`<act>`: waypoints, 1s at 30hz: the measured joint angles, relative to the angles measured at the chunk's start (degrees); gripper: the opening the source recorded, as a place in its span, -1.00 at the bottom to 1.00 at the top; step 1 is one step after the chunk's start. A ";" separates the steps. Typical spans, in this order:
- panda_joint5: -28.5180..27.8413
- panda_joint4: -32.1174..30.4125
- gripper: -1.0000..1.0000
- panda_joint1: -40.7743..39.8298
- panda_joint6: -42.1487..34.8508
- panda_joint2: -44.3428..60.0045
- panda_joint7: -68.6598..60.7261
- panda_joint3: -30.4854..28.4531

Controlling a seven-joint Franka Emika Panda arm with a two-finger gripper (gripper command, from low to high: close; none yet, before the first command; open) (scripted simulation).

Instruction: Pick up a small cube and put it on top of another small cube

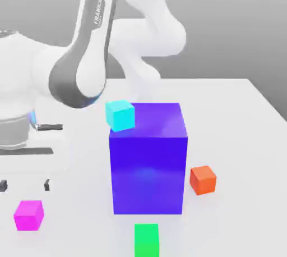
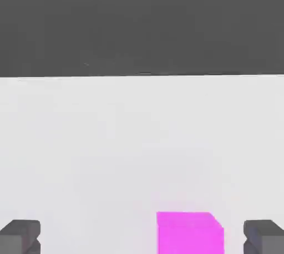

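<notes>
The white arm (image 1: 92,37) bends low toward the exterior view's left, its gripper (image 2: 142,236) with jaws spread wide.

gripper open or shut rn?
Open. In the hand view the gripper has its fingers far apart, the magenta cube between them, untouched.

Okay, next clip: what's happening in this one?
A white robot arm is going after the small pink cube, which sits on the white table near the exterior view's left. The gripper is open, its fingers wide apart with the cube between them, nothing gripped yet. A big blue block stands mid-table, with a cyan cube on top of it and orange and green cubes around it.
</notes>
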 joint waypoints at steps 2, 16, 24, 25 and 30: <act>2.21 0.52 0.00 -2.05 2.60 4.08 -2.43 1.79; 2.94 0.87 -1.00 -4.04 4.06 6.14 -3.26 3.73; -7.68 -1.39 -1.00 10.23 -2.95 -4.04 10.62 7.08; -8.92 -1.62 -1.00 12.03 -3.47 -5.02 12.45 8.15; -10.95 -1.64 -1.00 17.79 -0.44 -2.72 17.29 12.92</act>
